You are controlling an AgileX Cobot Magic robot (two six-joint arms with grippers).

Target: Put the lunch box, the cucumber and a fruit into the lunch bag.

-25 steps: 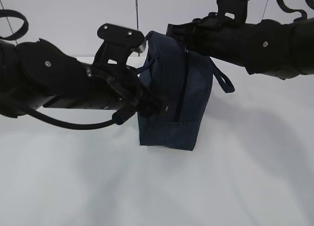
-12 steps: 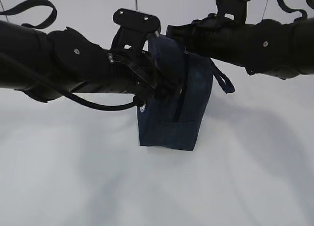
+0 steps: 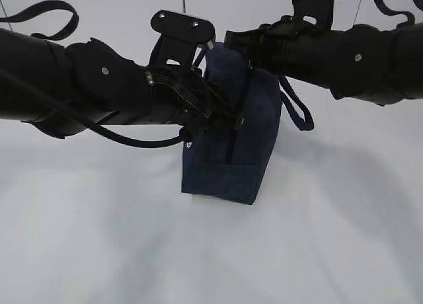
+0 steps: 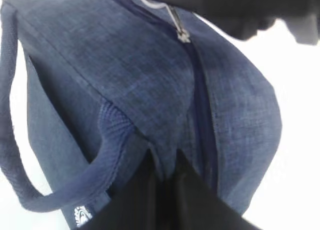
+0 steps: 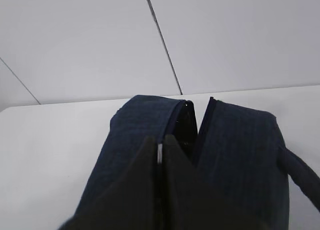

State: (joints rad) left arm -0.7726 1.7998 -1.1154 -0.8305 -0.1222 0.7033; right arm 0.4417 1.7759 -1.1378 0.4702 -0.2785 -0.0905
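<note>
The navy lunch bag (image 3: 248, 158) stands tilted on the white table, one bottom edge lifted. My left gripper (image 3: 221, 119) presses into its side by the zipper; in the left wrist view the left gripper (image 4: 163, 152) is shut on a fold of the lunch bag's (image 4: 125, 75) fabric. My right gripper (image 3: 223, 46) sits at the bag's top; in the right wrist view the right gripper (image 5: 160, 139) is shut on the silver zipper pull (image 5: 160, 153), with the lunch bag (image 5: 240, 150) parted a little beside it. The lunch box, cucumber and fruit are out of view.
White table (image 3: 99, 251) spreads in front of and around the bag, with a white panelled wall (image 5: 100, 40) behind. One loop handle (image 3: 297, 109) hangs off the bag's right side, the other handle (image 4: 10, 115) off the side near my left gripper.
My left arm moved right onto the bag and its jaws shut on the fabric. The bag has tipped, its bottom shifting slightly left. The right gripper stayed at the top.
</note>
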